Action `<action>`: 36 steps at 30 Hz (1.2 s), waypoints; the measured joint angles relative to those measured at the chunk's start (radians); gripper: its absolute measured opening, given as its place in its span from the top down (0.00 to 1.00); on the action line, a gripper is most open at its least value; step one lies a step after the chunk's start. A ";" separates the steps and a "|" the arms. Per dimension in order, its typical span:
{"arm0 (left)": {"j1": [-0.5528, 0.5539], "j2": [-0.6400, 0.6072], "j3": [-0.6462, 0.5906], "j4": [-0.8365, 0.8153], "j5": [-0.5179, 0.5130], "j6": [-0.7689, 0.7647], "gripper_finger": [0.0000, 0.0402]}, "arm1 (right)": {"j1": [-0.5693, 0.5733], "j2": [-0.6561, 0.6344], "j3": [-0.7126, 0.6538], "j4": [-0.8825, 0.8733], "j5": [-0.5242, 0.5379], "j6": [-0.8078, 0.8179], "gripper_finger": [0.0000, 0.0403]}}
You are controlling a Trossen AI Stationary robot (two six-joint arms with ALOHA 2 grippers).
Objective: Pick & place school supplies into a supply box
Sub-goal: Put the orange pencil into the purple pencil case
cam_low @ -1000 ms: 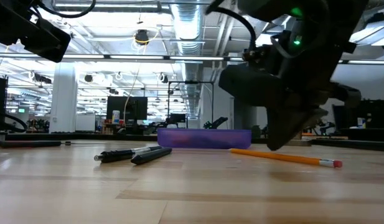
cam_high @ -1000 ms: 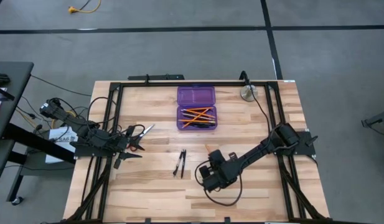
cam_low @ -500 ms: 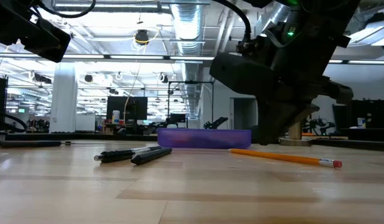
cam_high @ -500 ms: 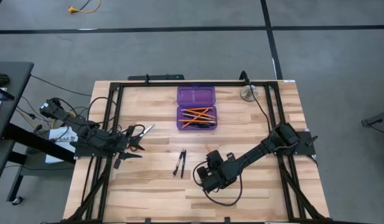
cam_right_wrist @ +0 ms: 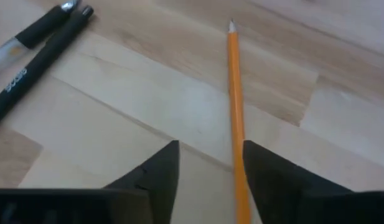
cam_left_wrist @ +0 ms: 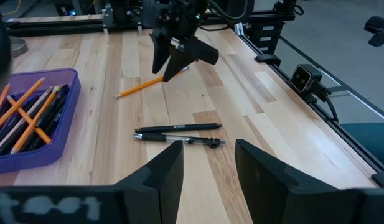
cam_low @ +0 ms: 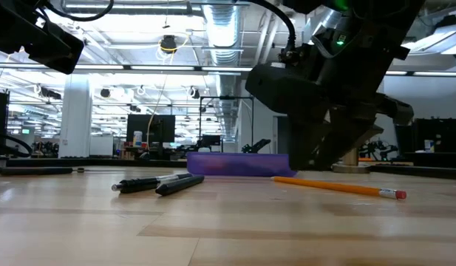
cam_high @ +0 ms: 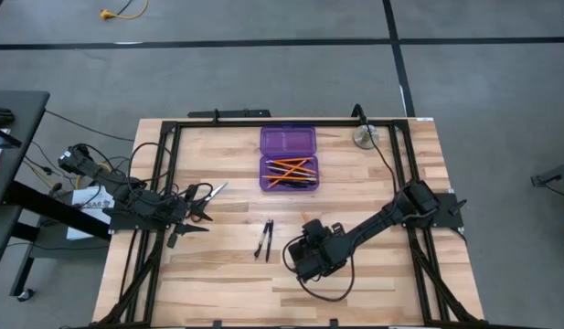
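On the pale wooden table (cam_high: 218, 274), the right gripper (cam_right_wrist: 207, 163) is hanging spread over the orange pencil (cam_right_wrist: 235, 99) and should be straddling its shaft squarely before clenching.

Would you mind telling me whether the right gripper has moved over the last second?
Yes. In the high view the right gripper has shifted slightly left, closer to the two black pens, which have stayed put; it now stands open over the orange pencil.
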 joint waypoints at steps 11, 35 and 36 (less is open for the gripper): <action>0.000 0.000 0.000 0.000 0.000 0.000 0.67 | -0.018 0.000 -0.072 0.056 0.060 0.066 0.48; 0.000 0.000 0.000 -0.001 0.000 0.000 0.67 | 0.006 -0.010 -0.255 0.244 0.085 0.187 0.87; 0.000 0.000 0.000 -0.002 0.000 0.000 0.67 | 0.005 -0.011 -0.255 0.237 0.078 0.191 0.90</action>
